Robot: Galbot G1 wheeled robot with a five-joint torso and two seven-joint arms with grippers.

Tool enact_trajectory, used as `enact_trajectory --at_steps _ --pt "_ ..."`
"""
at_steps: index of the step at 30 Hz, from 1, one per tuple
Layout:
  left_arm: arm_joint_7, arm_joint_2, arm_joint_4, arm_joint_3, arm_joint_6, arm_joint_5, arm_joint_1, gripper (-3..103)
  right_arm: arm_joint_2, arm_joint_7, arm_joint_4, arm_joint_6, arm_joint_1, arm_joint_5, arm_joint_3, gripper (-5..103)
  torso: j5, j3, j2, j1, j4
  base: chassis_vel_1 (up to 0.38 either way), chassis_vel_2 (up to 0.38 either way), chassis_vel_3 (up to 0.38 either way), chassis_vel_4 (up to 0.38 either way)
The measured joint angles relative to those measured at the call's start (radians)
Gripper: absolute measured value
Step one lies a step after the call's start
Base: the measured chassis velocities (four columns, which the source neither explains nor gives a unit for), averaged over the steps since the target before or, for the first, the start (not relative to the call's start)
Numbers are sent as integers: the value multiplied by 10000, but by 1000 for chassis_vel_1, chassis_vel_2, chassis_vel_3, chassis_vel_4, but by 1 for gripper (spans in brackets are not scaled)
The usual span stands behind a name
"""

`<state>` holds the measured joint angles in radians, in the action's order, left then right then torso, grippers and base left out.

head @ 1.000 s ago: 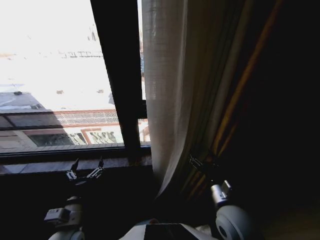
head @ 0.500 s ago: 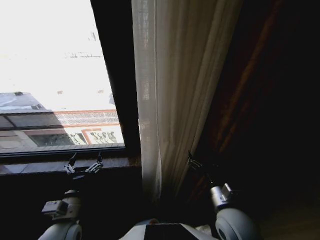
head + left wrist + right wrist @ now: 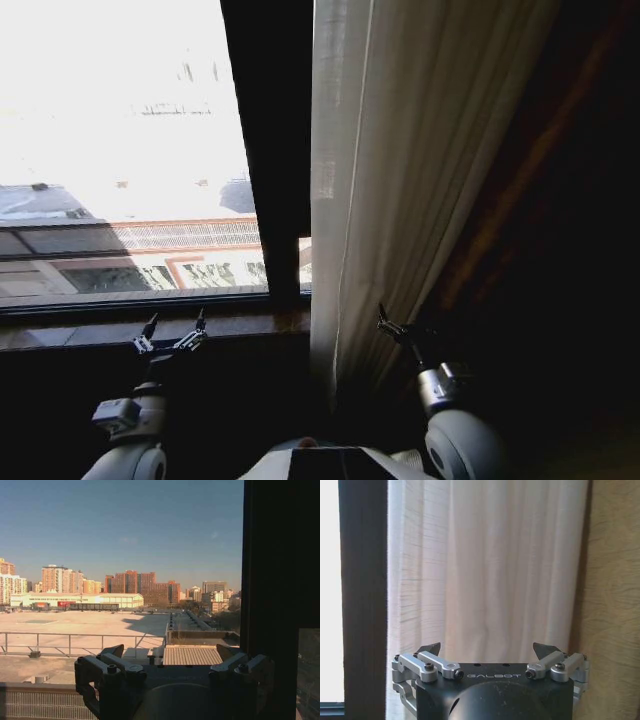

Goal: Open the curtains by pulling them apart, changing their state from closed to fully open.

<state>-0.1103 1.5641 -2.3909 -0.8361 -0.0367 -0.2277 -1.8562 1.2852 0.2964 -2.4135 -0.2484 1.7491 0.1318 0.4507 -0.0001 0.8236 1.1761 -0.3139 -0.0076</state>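
Observation:
One sheer white curtain (image 3: 400, 170) hangs in long pleats right of the dark window bar and narrows toward the floor. Its left edge lies just past the bar, with a sliver of glass between. My right gripper (image 3: 393, 326) is raised low in front of the curtain's lower right folds, apart from the fabric. In the right wrist view the right gripper (image 3: 488, 650) is open with nothing between its fingers, and the curtain (image 3: 485, 565) is straight ahead. My left gripper (image 3: 172, 336) is open at the window sill, facing the bare glass, and the left wrist view shows the left gripper (image 3: 170, 652) spread wide.
A thick dark window frame bar (image 3: 275, 150) stands between glass and curtain. The window sill (image 3: 80, 331) runs along below the glass. A tan textured drape (image 3: 615, 605) borders the curtain on its far side. Rooftops and buildings lie outside.
The whole picture has shifted slightly right, so the camera moved. The curtain's pale edge swung left, then back right, and it hangs straighter. Both grippers keep their places in the picture.

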Motion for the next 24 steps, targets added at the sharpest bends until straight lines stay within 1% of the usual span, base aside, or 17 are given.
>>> enact_trajectory --at_steps 2,7,11,17,21,24 --pt "-1 -15 3 -3 -5 6 9 100 35 11 109 1 -102 -15 -80 100 4 0 -1 0 -1 331 315 -332 -318" --pt "-5 -51 4 -75 -7 -9 12 100 59 3 159 1 -197 -20 -179 100 0 0 0 0 0 353 350 -353 -340" --pt "-21 -35 -23 -102 -36 -120 -34 100 -28 -14 152 -1 -168 -20 -190 100 2 0 0 0 0 366 363 -373 -355" --pt "-189 -78 -145 -64 -188 -349 -94 100 -362 -15 178 -13 -260 161 -5 100 2 0 0 -1 -1 346 362 -359 -365" --pt "-214 -225 -218 -118 -229 -437 -146 100 -758 53 256 -36 -455 579 251 100 0 0 0 0 -1 356 353 -350 -354" --pt "-214 -236 -227 -140 -230 -463 -151 100 -855 81 339 -51 -619 750 341 100 5 0 0 0 0 351 352 -350 -346"
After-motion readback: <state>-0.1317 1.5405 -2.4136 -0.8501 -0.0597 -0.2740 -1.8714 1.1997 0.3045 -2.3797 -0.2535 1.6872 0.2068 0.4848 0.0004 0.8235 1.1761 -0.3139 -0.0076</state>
